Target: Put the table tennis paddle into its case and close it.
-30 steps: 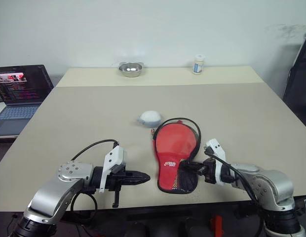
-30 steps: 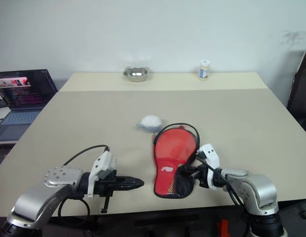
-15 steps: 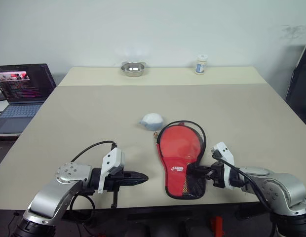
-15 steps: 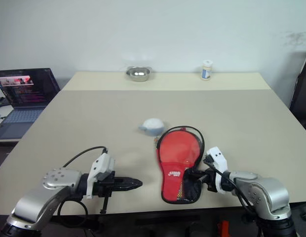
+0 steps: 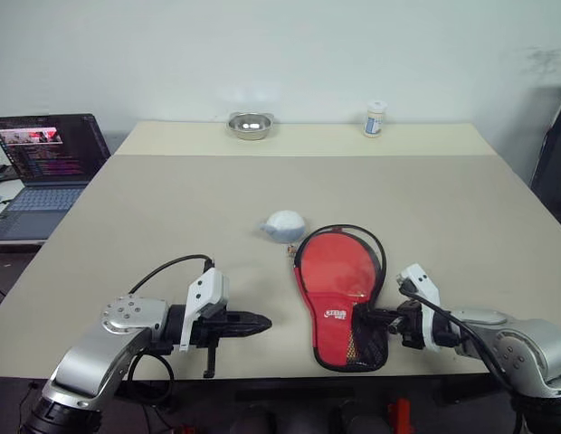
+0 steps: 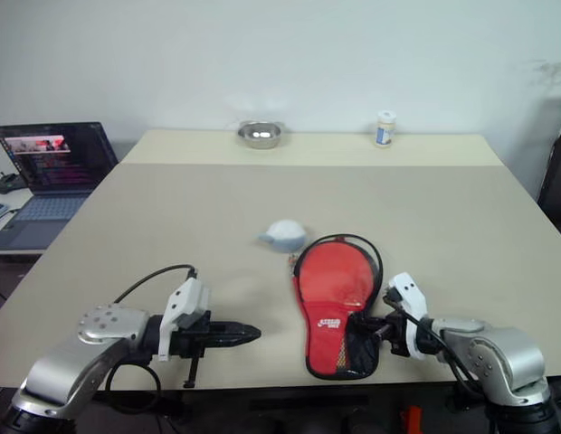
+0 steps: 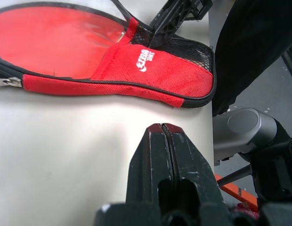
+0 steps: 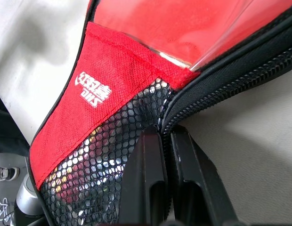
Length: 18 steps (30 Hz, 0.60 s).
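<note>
since a second ago your right gripper (image 5: 378,318) has slid a little toward the robot's right along the near side of the case (image 5: 344,286), and the case has come with it — its narrow end now sits further right. some of that shift is the camera moving, as the whole scene has drifted too.

the case lies flat on the table (image 5: 172,208), wide round end pointing away from the robot, narrow end with the red logo panel and black mesh pocket (image 8: 96,172) close to the table's near edge. through the clear front you can see the red face of the table tennis paddle (image 5: 337,271) inside the case. whether the zip is fully drawn, you cannot tell.

your right gripper's fingers are pressed together on the black zipped trim at the case's narrow end, just beside the mesh pocket; the wrist view shows the edge caught between them. what exactly is pinched — trim or zip pull — is not clear.

your left gripper (image 5: 262,322) hovers above the table to the left of the case, apart from it, fingers (image 7: 153,155) pressed together on nothing, tips pointing toward the case.

beyond the case's round end, just beside it, lies a small grey ball (image 5: 283,224). well beyond the case, at the table's far edge, stand a metal bowl (image 5: 247,124) and a small white bottle (image 5: 375,118). far left of the case, off the table, an open laptop (image 5: 45,163).
</note>
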Tool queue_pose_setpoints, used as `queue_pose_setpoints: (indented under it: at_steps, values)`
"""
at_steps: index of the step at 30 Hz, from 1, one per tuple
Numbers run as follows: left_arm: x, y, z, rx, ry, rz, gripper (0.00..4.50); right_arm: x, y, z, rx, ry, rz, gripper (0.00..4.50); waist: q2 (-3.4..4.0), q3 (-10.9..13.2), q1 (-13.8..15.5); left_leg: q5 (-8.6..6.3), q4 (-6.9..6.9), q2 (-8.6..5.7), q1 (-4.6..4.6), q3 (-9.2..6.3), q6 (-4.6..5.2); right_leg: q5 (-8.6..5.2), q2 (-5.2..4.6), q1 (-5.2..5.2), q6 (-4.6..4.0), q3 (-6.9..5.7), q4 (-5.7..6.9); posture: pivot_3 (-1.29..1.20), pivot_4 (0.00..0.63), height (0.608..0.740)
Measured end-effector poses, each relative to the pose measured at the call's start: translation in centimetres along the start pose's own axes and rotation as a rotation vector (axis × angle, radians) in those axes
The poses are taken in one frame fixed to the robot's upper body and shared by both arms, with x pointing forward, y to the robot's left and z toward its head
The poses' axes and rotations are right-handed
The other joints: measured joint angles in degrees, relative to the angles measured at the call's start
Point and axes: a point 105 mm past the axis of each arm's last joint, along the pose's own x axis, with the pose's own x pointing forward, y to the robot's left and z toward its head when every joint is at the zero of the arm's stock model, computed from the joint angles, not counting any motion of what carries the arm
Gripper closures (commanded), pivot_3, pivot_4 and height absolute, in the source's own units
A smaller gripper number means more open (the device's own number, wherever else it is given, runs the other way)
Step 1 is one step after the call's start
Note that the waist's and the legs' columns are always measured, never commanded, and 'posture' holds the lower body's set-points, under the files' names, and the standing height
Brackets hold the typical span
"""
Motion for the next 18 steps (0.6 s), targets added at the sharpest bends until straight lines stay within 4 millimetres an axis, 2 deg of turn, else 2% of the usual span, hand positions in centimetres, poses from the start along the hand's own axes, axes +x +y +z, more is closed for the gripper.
queue_pose_setpoints:
  at_steps: [3,6,13,18]
  values:
    - [0.0,0.2,0.1,-0.001,0.001,0.012,4.5,0.0,-0.1,0.0,-0.001,0.0,-0.012,4.48,0.0,0.0,0.0,0.0,0.0,0.0,0.0,0.0,0.0,0.0,0.0,0.0,0.0,0.0,0.0,0.0,0.15,0.74]
    - [0.0,0.3,0.2,0.005,0.0,0.016,4.5,0.0,-0.3,-0.2,0.005,0.003,-0.024,3.79,-0.01,0.0,0.0,0.0,0.01,0.0,0.0,0.0,0.0,0.0,0.0,0.02,0.0,0.0,0.0,0.0,0.15,0.74]
    - [0.1,0.6,0.4,0.012,-0.005,0.032,4.5,-1.2,0.1,-0.6,-0.018,0.013,-0.02,1.52,-0.06,0.0,0.1,0.0,0.04,0.0,0.02,-0.02,0.0,0.0,-0.02,0.07,0.0,-0.01,-0.04,0.0,0.15,0.74]
    - [0.1,0.5,0.1,0.003,-0.003,0.038,4.5,-4.1,-0.8,-0.5,-0.139,0.092,-0.054,0.01,-0.05,0.0,0.1,0.0,0.03,-0.01,-0.01,0.04,-0.01,0.0,-0.05,0.08,0.0,0.02,-0.23,0.0,0.15,0.74]
